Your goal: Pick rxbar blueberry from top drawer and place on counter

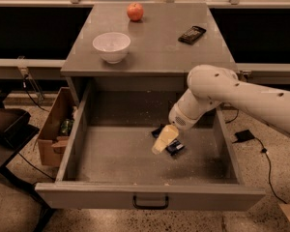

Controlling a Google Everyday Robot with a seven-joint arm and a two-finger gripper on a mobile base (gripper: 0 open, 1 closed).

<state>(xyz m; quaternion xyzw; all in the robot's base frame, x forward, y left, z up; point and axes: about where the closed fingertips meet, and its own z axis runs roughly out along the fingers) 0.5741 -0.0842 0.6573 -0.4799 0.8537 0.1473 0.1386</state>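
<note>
The top drawer (106,163) stands pulled open below the counter (154,47). The rxbar blueberry (174,148), a dark blue wrapped bar, lies flat on the drawer floor right of centre, mostly covered by my gripper. My gripper (163,141), with pale yellowish fingers, reaches down into the drawer from the right on a white arm (217,93) and sits right over the bar, at or just above it.
On the counter stand a white bowl (111,46), a red apple (135,11) at the back and a black wrapped bar (192,34) at the right. A cardboard box (55,129) sits on the floor left of the drawer. A cable and plug (244,136) lie at the right.
</note>
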